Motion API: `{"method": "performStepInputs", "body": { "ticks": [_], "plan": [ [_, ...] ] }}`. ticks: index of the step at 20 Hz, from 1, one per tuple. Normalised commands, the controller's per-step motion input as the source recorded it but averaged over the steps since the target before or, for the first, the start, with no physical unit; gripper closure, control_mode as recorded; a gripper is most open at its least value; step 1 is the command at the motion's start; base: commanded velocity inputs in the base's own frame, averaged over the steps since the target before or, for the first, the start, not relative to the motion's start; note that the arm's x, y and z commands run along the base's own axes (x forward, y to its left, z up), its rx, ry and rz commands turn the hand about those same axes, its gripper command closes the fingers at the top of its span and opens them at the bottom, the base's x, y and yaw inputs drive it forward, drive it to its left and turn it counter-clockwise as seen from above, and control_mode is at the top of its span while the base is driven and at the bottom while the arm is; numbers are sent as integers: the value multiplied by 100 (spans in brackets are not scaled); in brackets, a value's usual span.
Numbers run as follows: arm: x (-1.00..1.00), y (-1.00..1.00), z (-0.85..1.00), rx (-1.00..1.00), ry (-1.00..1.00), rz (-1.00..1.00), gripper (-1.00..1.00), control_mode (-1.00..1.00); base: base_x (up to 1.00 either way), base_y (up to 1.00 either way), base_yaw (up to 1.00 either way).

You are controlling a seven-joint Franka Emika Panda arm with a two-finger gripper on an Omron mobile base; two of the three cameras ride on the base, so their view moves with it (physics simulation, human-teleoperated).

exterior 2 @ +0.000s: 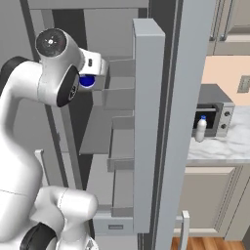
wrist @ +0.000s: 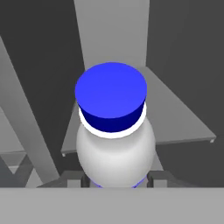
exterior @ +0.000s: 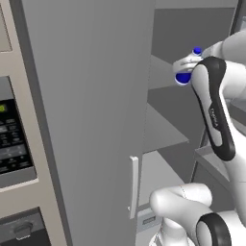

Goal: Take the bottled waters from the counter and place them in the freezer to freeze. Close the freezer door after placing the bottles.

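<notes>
A white robot arm reaches into an open grey freezer (exterior: 168,96), its hand (wrist: 118,177) clamped on a bottled water (wrist: 114,135) around the middle of the bottle. In the hand view, the two dark fingertips (wrist: 72,178) press against either side of the whitish bottle, whose blue cap (wrist: 110,95) points up toward the camera. The bottle hangs in the air above a shelf, touching none of them.

From the left base view, the blue of the held bottle shows at the hand, level with the upper shelves of the compartment, partly hidden by the arm's dark-banded forearm. The freezer door (exterior: 91,110) stands swung open at the left of that view, its pale vertical bar handle (exterior: 134,186) near the lower edge. The right base view shows the same blue spot beside the wrist, in front of the stacked door bins and shelves.

A second bottled water (exterior 2: 200,129), whitish with a blue cap, stands upright on the marble bench (exterior 2: 224,146) well apart from the freezer, just in front of a small grey toaster oven (exterior 2: 215,114). Beige cabinets (exterior 2: 210,200) run below the bench.
</notes>
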Motion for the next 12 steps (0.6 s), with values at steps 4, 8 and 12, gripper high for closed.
{"method": "performStepInputs", "body": {
  "ticks": [4, 8, 12],
  "plan": [
    [3, 9, 14, -1, 3, 0, 100, -100, 0, 0, 0],
    [36, 0, -5, 0, 3, 0, 100, -100, 0, 0, 0],
    [66, 1, -17, 0, 0, 0, 100, -100, 0, 0, 0]
  ]
}}
